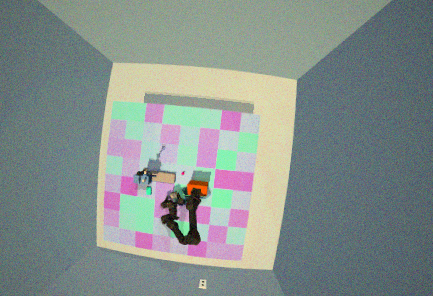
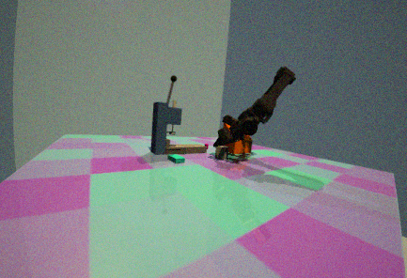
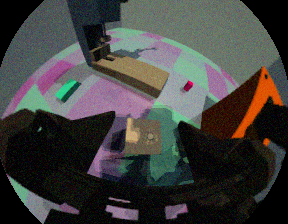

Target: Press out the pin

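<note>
The end effector stands spread with nothing in its grip. The block sits on the table, framed between the open fingertips in the wrist view and off the near end of the press bed. The coming grasp likely turns on centring the fingers across it; I cannot tell a clear long axis.

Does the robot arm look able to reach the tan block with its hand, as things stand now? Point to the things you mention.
Probably yes: the block (image 1: 174,196) (image 2: 221,152) (image 3: 144,137) sits between the open fingers of the hand (image 3: 147,119), and nothing visible stands between them.
</note>
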`<state>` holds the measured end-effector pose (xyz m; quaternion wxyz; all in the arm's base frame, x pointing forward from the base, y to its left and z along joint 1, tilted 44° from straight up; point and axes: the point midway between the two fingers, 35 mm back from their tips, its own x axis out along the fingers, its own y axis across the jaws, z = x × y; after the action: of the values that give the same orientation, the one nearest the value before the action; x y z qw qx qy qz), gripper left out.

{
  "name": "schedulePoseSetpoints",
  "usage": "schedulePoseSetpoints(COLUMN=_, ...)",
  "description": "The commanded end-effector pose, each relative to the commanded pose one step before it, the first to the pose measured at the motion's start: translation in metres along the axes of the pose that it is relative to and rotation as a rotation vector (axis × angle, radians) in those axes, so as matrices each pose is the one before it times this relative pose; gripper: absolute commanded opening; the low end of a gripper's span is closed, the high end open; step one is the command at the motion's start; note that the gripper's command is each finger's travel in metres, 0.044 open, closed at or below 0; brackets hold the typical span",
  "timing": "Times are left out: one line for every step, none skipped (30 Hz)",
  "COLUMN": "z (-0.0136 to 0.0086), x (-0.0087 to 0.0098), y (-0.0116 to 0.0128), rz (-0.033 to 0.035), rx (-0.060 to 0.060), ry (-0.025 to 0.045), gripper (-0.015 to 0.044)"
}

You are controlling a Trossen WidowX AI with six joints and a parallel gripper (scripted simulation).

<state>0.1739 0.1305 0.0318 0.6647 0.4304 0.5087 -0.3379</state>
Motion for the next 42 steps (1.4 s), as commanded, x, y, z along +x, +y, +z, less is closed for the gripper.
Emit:
schedulePoseSetpoints(z=0.01286, x=-0.02362, y=0.00023, rz=0.02467, rx=-0.0117, ry=0.18091, gripper=0.0440)
schedulePoseSetpoints(z=0.00172, x=-0.00669, y=-0.00012, rz=0.01493, rx=-0.0074, ry=0.04379, gripper=0.0440)
schedulePoseSetpoints(z=0.00122, x=-0.00700, y=-0.00002, rz=0.01964, rx=-0.0088, ry=0.04221, gripper=0.0440)
schedulePoseSetpoints(z=0.00059, x=-0.00586, y=0.00010, rz=0.01920, rx=-0.0082, ry=0.03279, gripper=0.0440)
schedulePoseSetpoints(z=0.00018, x=-0.00359, y=0.00013, rz=0.01288, rx=-0.0054, ry=0.01900, gripper=0.0440)
schedulePoseSetpoints(z=0.00003, x=-0.00121, y=0.00006, rz=0.00451, rx=-0.0019, ry=0.00621, gripper=0.0440)
schedulePoseSetpoints(z=0.00000, x=0.00000, y=0.00000, rz=0.00000, rx=0.0000, ry=0.00000, gripper=0.0440)
schedulePoseSetpoints(z=0.00000, x=0.00000, y=0.00000, rz=0.00000, rx=0.0000, ry=0.00000, gripper=0.0440)
schedulePoseSetpoints(z=0.00000, x=0.00000, y=0.00000, rz=0.00000, rx=0.0000, ry=0.00000, gripper=0.0440)
schedulePoseSetpoints(z=0.00000, x=0.00000, y=0.00000, rz=0.00000, rx=0.0000, ry=0.00000, gripper=0.0440)
schedulePoseSetpoints(z=0.00000, x=0.00000, y=0.00000, rz=0.00000, rx=0.0000, ry=0.00000, gripper=0.0440)
schedulePoseSetpoints(z=0.00000, x=0.00000, y=0.00000, rz=0.00000, rx=0.0000, ry=0.00000, gripper=0.0440)
schedulePoseSetpoints(z=0.00000, x=0.00000, y=0.00000, rz=0.00000, rx=0.0000, ry=0.00000, gripper=0.0440)
schedulePoseSetpoints(z=0.00000, x=0.00000, y=0.00000, rz=0.00000, rx=0.0000, ry=0.00000, gripper=0.0440)
schedulePoseSetpoints(z=0.00000, x=0.00000, y=0.00000, rz=0.00000, rx=0.0000, ry=0.00000, gripper=0.0440)
schedulePoseSetpoints(z=0.00000, x=0.00000, y=0.00000, rz=0.00000, rx=0.0000, ry=0.00000, gripper=0.0440)
schedulePoseSetpoints(z=0.00000, x=0.00000, y=0.00000, rz=0.00000, rx=0.0000, ry=0.00000, gripper=0.0440)
schedulePoseSetpoints(z=0.00000, x=0.00000, y=0.00000, rz=0.00000, rx=0.0000, ry=0.00000, gripper=0.0440)
schedulePoseSetpoints(z=0.00000, x=0.00000, y=0.00000, rz=0.00000, rx=0.0000, ry=0.00000, gripper=0.0440)
schedulePoseSetpoints(z=0.00000, x=0.00000, y=0.00000, rz=0.00000, rx=0.0000, ry=0.00000, gripper=0.0440)
schedulePoseSetpoints(z=0.00000, x=0.00000, y=0.00000, rz=0.00000, rx=0.0000, ry=0.00000, gripper=0.0440)
schedulePoseSetpoints(z=0.00000, x=0.00000, y=0.00000, rz=0.00000, rx=0.0000, ry=0.00000, gripper=0.0440)
schedulePoseSetpoints(z=0.00071, x=0.00189, y=-0.00043, rz=-0.00822, rx=0.0069, ry=-0.00370, gripper=0.0440)
schedulePoseSetpoints(z=0.00000, x=0.00000, y=0.00000, rz=0.00000, rx=0.0000, ry=0.00000, gripper=0.0440)
schedulePoseSetpoints(z=0.00000, x=0.00000, y=0.00000, rz=0.00000, rx=0.0000, ry=0.00000, gripper=0.0440)
schedulePoseSetpoints(z=0.00000, x=0.00000, y=0.00000, rz=0.00000, rx=0.0000, ry=0.00000, gripper=0.0440)
schedulePoseSetpoints(z=0.00000, x=0.00000, y=0.00000, rz=0.00000, rx=0.0000, ry=0.00000, gripper=0.0440)
schedulePoseSetpoints(z=-0.00003, x=-0.00008, y=0.00003, rz=0.00046, rx=-0.0002, ry=0.00022, gripper=0.0440)
schedulePoseSetpoints(z=0.00017, x=0.00021, y=-0.00018, rz=-0.00263, rx=-0.0122, ry=0.00291, gripper=0.0440)
schedulePoseSetpoints(z=0.00050, x=0.00062, y=-0.00055, rz=-0.00750, rx=-0.0364, ry=0.00903, gripper=0.0440)
schedulePoseSetpoints(z=0.00079, x=0.00097, y=-0.00089, rz=-0.01115, rx=-0.0604, ry=0.01601, gripper=0.0440)
schedulePoseSetpoints(z=0.00088, x=0.00110, y=-0.00107, rz=-0.01116, rx=-0.0732, ry=0.02092, gripper=0.0440)
schedulePoseSetpoints(z=0.00081, x=0.00099, y=-0.00104, rz=-0.00832, rx=-0.0727, ry=0.02214, gripper=0.0440)
schedulePoseSetpoints(z=0.00074, x=0.00089, y=-0.00100, rz=-0.00533, rx=-0.0723, ry=0.02299, gripper=0.0440)
schedulePoseSetpoints(z=0.00069, x=0.00078, y=-0.00096, rz=-0.00226, rx=-0.0719, ry=0.02346, gripper=0.0440)
schedulePoseSetpoints(z=0.00064, x=0.00067, y=-0.00091, rz=0.00085, rx=-0.0715, ry=0.02354, gripper=0.0440)
schedulePoseSetpoints(z=0.00062, x=0.00056, y=-0.00087, rz=0.00395, rx=-0.0711, ry=0.02323, gripper=0.0440)
schedulePoseSetpoints(z=0.00060, x=0.00044, y=-0.00082, rz=0.00700, rx=-0.0708, ry=0.02256, gripper=0.0440)
schedulePoseSetpoints(z=0.00060, x=0.00032, y=-0.00078, rz=0.00996, rx=-0.0704, ry=0.02149, gripper=0.0440)
schedulePoseSetpoints(z=0.00060, x=0.00021, y=-0.00074, rz=0.01276, rx=-0.0701, ry=0.02007, gripper=0.0440)
schedulePoseSetpoints(z=0.00062, x=0.00008, y=-0.00071, rz=0.01538, rx=-0.0699, ry=0.01830, gripper=0.0440)
schedulePoseSetpoints(z=0.00065, x=-0.00004, y=-0.00069, rz=0.01777, rx=-0.0696, ry=0.01621, gripper=0.0440)
